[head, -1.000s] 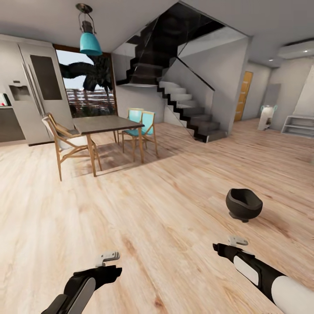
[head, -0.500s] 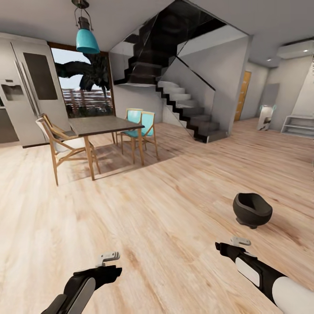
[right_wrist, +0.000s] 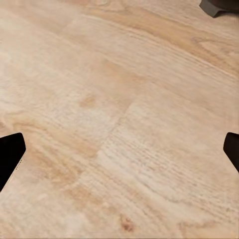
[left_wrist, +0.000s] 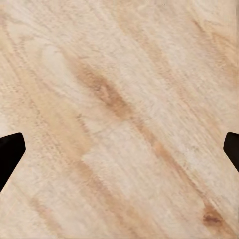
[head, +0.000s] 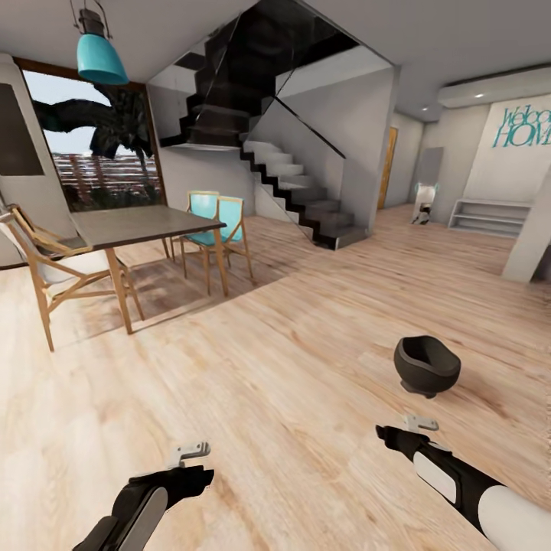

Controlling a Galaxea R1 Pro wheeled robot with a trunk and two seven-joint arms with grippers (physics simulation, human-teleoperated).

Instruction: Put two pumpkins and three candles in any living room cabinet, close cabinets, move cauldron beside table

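The black cauldron (head: pixel 427 365) stands alone on the plank floor (head: pixel 275 383), just ahead of the right gripper (head: pixel 419 422). Both it and the left gripper (head: pixel 189 451) hang released and empty. Rolling closer could knock the pot aside, and its dark rim may prove hard to grip.

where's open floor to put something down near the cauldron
Bare wood floor spreads between the cauldron and the dining table, and ahead of both tools. It is crowded only around the table and its chairs.

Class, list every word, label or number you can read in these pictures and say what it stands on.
"Welco" over "HOM", teal lettering on the pale wall at far right, both lines cut off by the picture's edge.
No other text is readable on the cauldron, the hanging lamp or the wood floor.
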